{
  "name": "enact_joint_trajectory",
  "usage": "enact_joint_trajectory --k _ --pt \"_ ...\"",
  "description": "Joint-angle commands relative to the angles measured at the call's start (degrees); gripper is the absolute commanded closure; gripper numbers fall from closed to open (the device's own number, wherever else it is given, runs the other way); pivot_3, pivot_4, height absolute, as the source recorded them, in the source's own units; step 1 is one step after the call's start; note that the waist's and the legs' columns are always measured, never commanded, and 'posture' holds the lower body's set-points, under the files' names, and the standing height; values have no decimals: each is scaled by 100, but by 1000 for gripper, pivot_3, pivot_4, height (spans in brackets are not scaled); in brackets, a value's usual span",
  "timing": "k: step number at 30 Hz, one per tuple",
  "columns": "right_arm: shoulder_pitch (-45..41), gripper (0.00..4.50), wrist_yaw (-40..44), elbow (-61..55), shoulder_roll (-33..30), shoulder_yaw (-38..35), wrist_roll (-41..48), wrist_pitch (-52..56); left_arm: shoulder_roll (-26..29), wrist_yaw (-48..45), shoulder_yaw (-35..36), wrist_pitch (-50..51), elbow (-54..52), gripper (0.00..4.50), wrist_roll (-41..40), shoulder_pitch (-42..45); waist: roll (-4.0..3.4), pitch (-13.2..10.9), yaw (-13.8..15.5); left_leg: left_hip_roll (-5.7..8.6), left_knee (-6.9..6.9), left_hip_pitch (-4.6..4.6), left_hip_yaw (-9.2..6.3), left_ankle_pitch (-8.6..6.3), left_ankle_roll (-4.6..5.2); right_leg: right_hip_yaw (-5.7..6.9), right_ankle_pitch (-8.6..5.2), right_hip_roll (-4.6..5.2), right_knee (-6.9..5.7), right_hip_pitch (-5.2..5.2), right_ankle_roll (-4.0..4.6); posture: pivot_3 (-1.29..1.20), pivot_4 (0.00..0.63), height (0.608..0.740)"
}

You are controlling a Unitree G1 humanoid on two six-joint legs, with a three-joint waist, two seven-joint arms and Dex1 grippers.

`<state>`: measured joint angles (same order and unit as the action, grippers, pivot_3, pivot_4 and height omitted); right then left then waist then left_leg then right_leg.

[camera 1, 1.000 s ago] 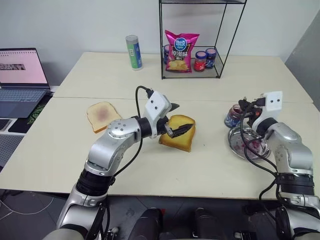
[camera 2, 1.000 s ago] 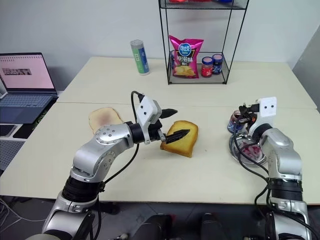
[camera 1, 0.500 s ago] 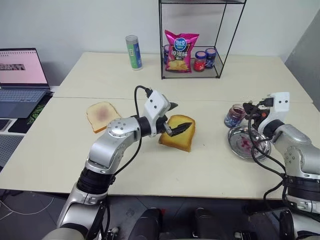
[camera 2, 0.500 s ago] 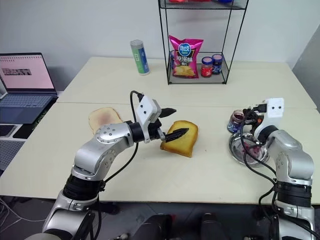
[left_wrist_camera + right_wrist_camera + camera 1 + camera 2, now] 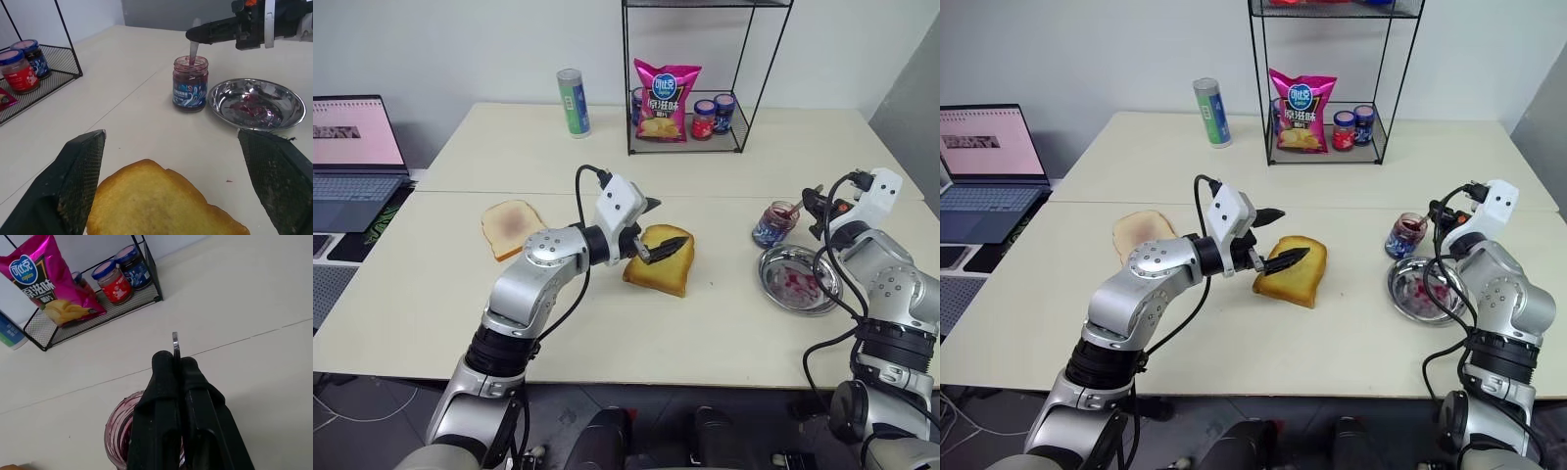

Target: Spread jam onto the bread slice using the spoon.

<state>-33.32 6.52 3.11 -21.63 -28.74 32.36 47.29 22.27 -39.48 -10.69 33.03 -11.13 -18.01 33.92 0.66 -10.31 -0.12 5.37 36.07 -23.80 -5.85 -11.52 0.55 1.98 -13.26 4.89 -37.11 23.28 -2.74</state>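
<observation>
Our right gripper [image 5: 195, 33] has its jaws closed on the handle of the spoon [image 5: 193, 49], which stands nearly upright with its bowl down inside the open jam jar [image 5: 190, 83]. So the spoon's long axis runs from the jaws straight down into the glass, and the jam [image 5: 189, 62] we need is directly under them, dark red-purple and glossy at the jar's mouth. The jar sits on the bench [image 5: 607, 323] at about eleven o'clock of the steel dish [image 5: 799, 279], just beside it; the dish carries red smears.

The bread slice [image 5: 662, 262] lies near the bench's middle, well away at nine o'clock of the jar. It is thick and square, golden-yellow on top with a browner crust, and we see no jam on it yet. Our left gripper [image 5: 658, 231] hangs right over it with jaws wide open, one finger on each side of the slice's near corner in the left wrist view; whether they touch it we cannot tell. A paler slice [image 5: 513, 226] with a pinkish centre lies further off at nine o'clock.

We judge the loaded spoon must travel from jar toward the bread, and the right arm alone carries it.
</observation>
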Motion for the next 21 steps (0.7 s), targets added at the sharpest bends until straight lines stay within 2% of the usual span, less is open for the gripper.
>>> enact_joint_trajectory --k 1,21 --pt "-201 4485 -177 -224 -73 -311 295 158 -13 -19 113 -138 -96 0 -8 54 0 0 0 0 0 0 0 0 0 0 0 0 0 0 0 0 150 740" --pt "-253 4485 -899 -604 -13 -861 1390 758 -53 -104 54 -262 26 0 54 111 0 0 -1 0 -1 -1 1 0 1 0 0 0 0 0 0 0 150 740"
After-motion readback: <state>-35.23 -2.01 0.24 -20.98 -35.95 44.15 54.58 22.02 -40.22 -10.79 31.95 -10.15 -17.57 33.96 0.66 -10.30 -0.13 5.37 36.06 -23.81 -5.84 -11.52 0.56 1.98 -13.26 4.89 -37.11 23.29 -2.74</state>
